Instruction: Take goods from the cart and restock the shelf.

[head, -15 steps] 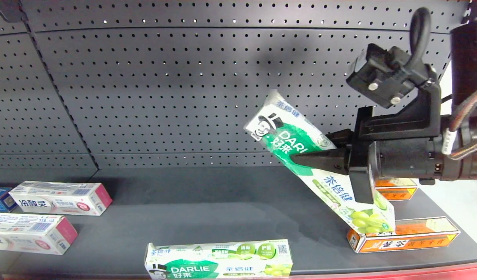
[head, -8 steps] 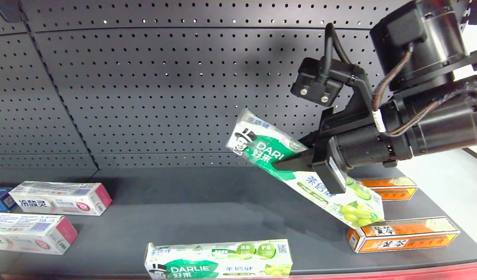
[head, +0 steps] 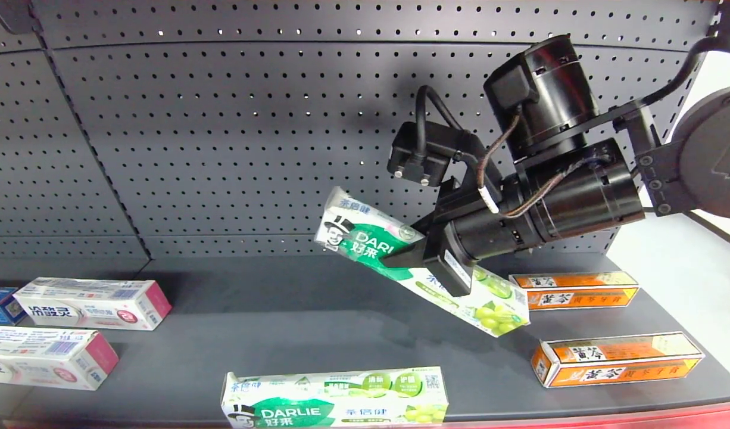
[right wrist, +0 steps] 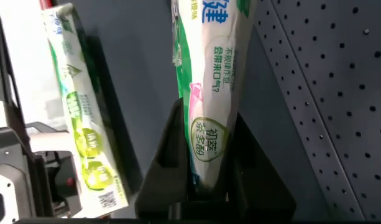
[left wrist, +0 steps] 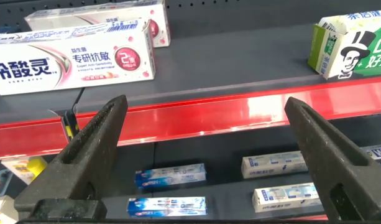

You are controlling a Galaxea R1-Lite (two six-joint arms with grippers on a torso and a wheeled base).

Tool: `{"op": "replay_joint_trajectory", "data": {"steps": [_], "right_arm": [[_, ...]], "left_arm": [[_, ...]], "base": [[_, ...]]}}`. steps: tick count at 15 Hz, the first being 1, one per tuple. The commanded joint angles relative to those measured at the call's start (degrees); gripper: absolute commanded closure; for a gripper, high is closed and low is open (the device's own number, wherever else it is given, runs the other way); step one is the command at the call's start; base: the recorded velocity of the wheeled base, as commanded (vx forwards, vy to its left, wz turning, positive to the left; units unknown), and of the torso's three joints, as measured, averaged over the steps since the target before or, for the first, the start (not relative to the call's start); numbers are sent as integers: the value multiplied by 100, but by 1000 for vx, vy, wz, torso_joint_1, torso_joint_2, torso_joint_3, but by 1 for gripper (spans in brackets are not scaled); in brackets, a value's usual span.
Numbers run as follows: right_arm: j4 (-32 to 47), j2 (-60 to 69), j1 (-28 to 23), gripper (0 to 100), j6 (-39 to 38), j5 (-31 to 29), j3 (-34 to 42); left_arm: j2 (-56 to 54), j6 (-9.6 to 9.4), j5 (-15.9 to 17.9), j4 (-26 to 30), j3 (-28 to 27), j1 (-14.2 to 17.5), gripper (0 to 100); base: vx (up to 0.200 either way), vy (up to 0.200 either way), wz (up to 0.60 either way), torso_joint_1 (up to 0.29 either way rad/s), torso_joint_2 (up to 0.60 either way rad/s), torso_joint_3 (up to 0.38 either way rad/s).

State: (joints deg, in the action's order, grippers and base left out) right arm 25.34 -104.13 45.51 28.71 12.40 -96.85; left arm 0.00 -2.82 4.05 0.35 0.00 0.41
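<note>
held green-and-white cardboard toothpaste box (head: pixel 359 238) clamped in right gripper (head: pixel 404 256) above dark grey metal shelf (head: pixel 317 322), not yet placed, with matching box (head: pixel 335 402) already shelved; had left gripper (left wrist: pixel 207 104) apart, apparently empty.

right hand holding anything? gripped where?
Right hand grips the green toothpaste box across its middle, box tilted. Left hand open, empty.
</note>
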Motion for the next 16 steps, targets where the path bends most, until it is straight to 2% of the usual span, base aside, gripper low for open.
{"op": "replay_joint_trajectory", "data": {"steps": [1,8,12,16], "right_arm": [[6,-160,-112,100,126,17,-9],[67,-731,-156,100,284,-9,-360],[111,-872,-103,100,302,-9,-299],[928,-933,-68,100,320,-9,-615]], "left_arm": [[0,0,0,0,0,2,0],[0,0,0,0,0,2,0],[0,0,0,0,0,2,0],[0,0,0,0,0,2,0]], "base": [[0,0,0,0,0,0],[0,0,0,0,0,0],[0,0,0,0,0,0],[0,0,0,0,0,0]]}}
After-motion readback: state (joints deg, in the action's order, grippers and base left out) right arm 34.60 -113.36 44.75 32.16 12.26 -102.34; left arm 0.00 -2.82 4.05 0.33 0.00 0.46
